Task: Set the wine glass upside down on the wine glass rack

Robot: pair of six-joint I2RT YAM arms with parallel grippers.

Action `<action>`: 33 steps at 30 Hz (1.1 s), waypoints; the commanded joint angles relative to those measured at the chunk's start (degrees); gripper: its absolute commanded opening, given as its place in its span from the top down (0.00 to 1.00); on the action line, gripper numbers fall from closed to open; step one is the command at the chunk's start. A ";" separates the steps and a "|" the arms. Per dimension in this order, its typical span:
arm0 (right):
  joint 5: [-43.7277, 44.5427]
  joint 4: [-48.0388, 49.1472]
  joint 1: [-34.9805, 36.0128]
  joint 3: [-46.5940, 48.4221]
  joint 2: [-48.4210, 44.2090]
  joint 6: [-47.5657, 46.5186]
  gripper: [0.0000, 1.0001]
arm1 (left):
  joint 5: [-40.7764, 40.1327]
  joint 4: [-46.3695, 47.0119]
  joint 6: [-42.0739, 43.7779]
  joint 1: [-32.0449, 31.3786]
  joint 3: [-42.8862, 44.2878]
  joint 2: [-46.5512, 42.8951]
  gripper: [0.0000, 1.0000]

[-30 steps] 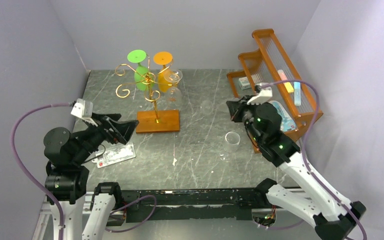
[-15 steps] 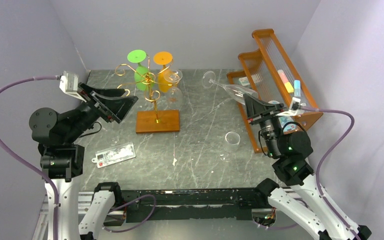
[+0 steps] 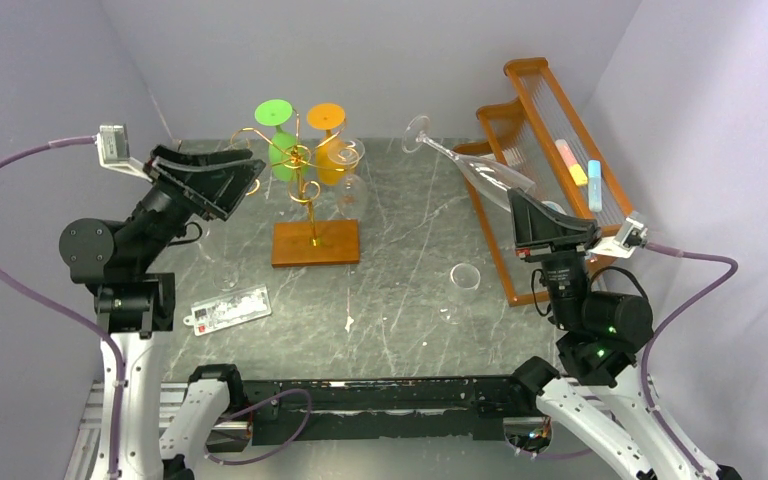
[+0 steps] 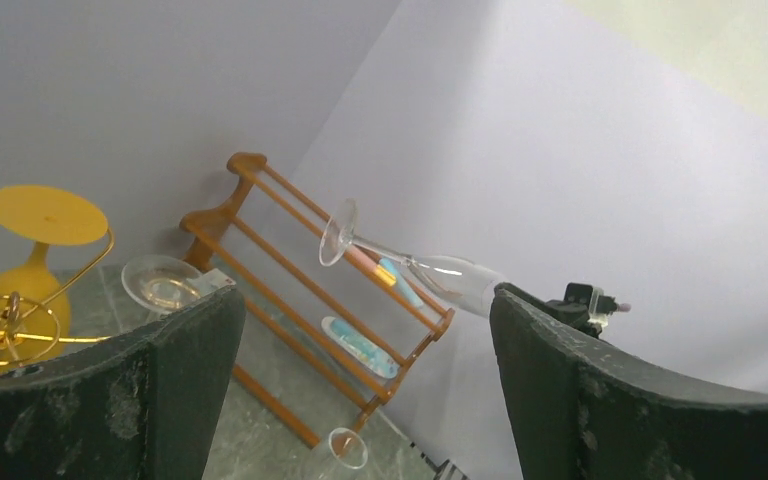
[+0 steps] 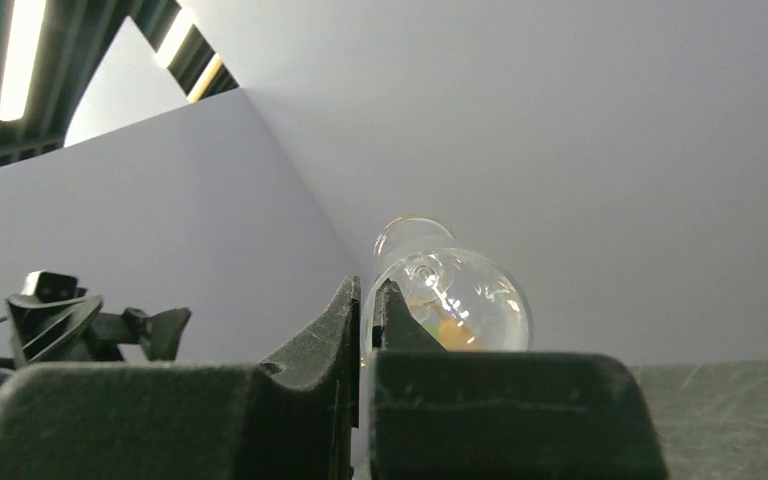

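Note:
The wine glass (image 3: 480, 172) is clear and held off the table, tilted, with its foot (image 3: 418, 132) pointing up and left. My right gripper (image 3: 525, 208) is shut on the rim of its bowl; the right wrist view shows the bowl (image 5: 460, 300) just beyond the nearly closed gripper (image 5: 367, 300). The wine glass rack (image 3: 300, 165) is a gold wire stand on a wooden base (image 3: 315, 243); a green glass (image 3: 280, 150), an orange one (image 3: 328, 150) and a clear one (image 3: 346, 165) hang on it upside down. My left gripper (image 3: 245, 180) is open and empty, raised left of the rack. The left wrist view shows the held glass (image 4: 440, 272).
An orange slatted shelf (image 3: 560, 170) with small items stands at the right, close behind the held glass. A small clear cup (image 3: 464, 278) stands on the table near it. A flat packet (image 3: 228, 308) lies at the front left. Walls close in the back and sides.
My right arm has risen and drawn back to the right, lifting the wine glass off the table. My left arm has risen and swung up towards the rack, jaws still open.

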 commanded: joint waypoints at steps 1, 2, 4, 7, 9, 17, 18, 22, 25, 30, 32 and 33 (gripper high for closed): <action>-2.22 4.47 -0.30 0.50 0.11 2.54 1.00 | 1.02 9.36 -6.26 -0.58 -0.73 4.80 0.04; -2.17 3.98 -0.27 1.02 0.90 3.24 1.00 | 1.38 10.45 -6.12 -1.27 -0.55 6.14 0.04; -2.50 2.40 -0.29 3.14 3.40 4.07 1.00 | 0.04 7.79 -2.60 -6.80 1.58 9.32 0.03; -4.26 4.21 -0.31 4.71 6.81 4.42 1.00 | -6.32 1.92 5.62 -19.37 5.97 14.43 0.04; -5.23 6.78 -0.29 4.75 8.29 4.10 1.00 | -10.58 -0.41 8.96 -26.39 7.91 17.67 0.04; -5.22 13.98 -0.31 4.02 10.83 4.35 1.00 | -26.09 9.92 4.17 -41.51 4.80 23.10 0.05; -4.82 14.31 -0.29 3.89 10.90 4.43 1.00 | -27.89 11.33 2.76 -42.80 4.36 23.46 0.05; -3.98 14.35 -0.29 4.07 10.68 4.41 1.00 | -37.24 12.68 -1.27 -47.61 3.70 24.15 0.08; -4.49 16.32 -0.31 3.03 9.80 4.44 1.00 | -43.95 13.54 -3.32 -50.51 3.83 25.01 0.11; -6.44 18.76 -0.31 1.32 8.01 6.18 1.00 | -47.93 18.90 -10.05 -53.76 5.61 29.90 0.15; -6.93 19.27 -0.31 0.93 7.40 7.12 1.00 | -48.79 22.40 -12.21 -54.90 6.17 31.67 0.20; -7.24 19.65 -0.30 0.81 7.09 7.47 1.00 | -50.10 23.02 -12.49 -55.70 6.64 32.47 0.21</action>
